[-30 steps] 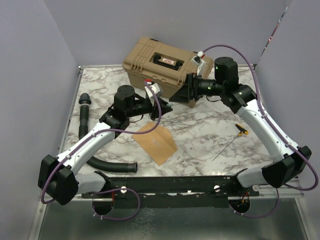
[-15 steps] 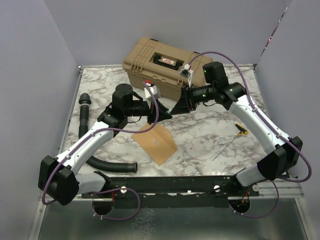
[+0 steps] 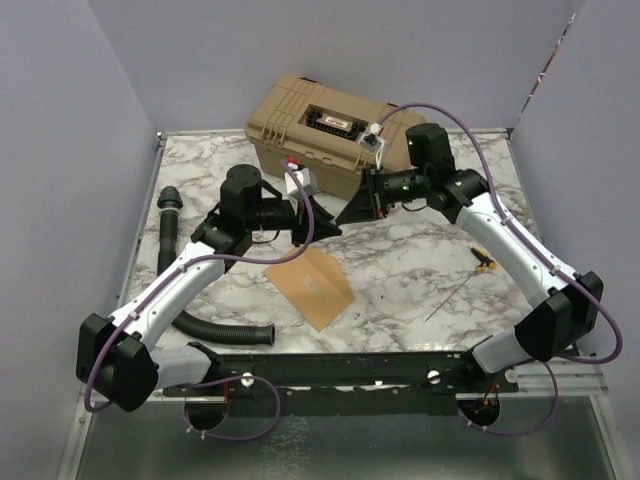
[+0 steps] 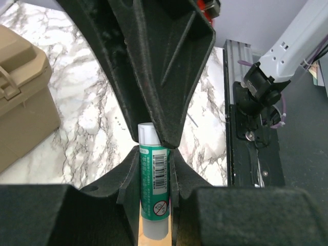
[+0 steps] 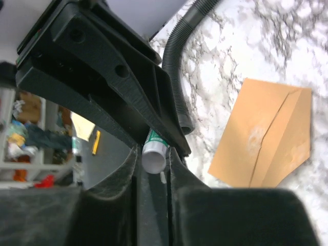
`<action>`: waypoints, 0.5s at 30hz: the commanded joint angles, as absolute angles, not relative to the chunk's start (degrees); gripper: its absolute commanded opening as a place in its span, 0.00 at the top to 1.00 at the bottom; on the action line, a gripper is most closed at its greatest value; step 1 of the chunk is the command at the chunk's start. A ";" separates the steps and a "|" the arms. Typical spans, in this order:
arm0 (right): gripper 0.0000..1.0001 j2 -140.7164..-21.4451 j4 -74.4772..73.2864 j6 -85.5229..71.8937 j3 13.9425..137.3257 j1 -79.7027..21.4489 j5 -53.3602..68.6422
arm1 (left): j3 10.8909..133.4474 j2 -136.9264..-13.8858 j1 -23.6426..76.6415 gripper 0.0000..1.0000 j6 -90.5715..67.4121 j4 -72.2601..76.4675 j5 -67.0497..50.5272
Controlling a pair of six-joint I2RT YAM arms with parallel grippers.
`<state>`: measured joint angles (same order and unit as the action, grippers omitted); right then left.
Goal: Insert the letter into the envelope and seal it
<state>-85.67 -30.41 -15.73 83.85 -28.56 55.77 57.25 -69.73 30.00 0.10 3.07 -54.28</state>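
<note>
The kraft-brown envelope (image 3: pixel 312 285) lies flat on the marble table, its flap fold seen in the right wrist view (image 5: pixel 266 138). The letter is hidden. Both grippers meet tip to tip above the table, behind the envelope. My left gripper (image 3: pixel 322 222) (image 4: pixel 154 156) is shut on a green glue stick (image 4: pixel 154 177) with white ends. My right gripper (image 3: pixel 348 213) (image 5: pixel 152 152) faces it, and its jaws press on the stick's white end (image 5: pixel 154 158). In the left wrist view the right gripper's fingers (image 4: pixel 164 66) cover the stick's far tip.
A tan hard case (image 3: pixel 330 130) stands at the back, close behind the grippers. A black corrugated hose (image 3: pixel 195 322) curves along the left side. A small yellow-handled screwdriver (image 3: pixel 484 260) and a thin rod (image 3: pixel 450 298) lie at the right.
My right arm moved down a little beside the left gripper and its jaws closed onto the glue stick's white end. The left arm shifted only slightly.
</note>
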 commanded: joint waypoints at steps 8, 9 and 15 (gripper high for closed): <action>1.00 -83.94 -28.13 -48.77 82.77 -30.55 25.80 | 56.42 -68.56 30.32 1.00 5.84 4.69 -42.21; 1.00 -84.08 -30.16 -52.11 83.70 -31.30 22.02 | 55.56 -68.29 30.32 1.00 6.44 5.56 -39.70; 0.96 -83.75 -31.30 -64.32 85.59 -34.03 11.22 | 50.36 -67.87 30.32 1.00 6.31 10.73 -32.94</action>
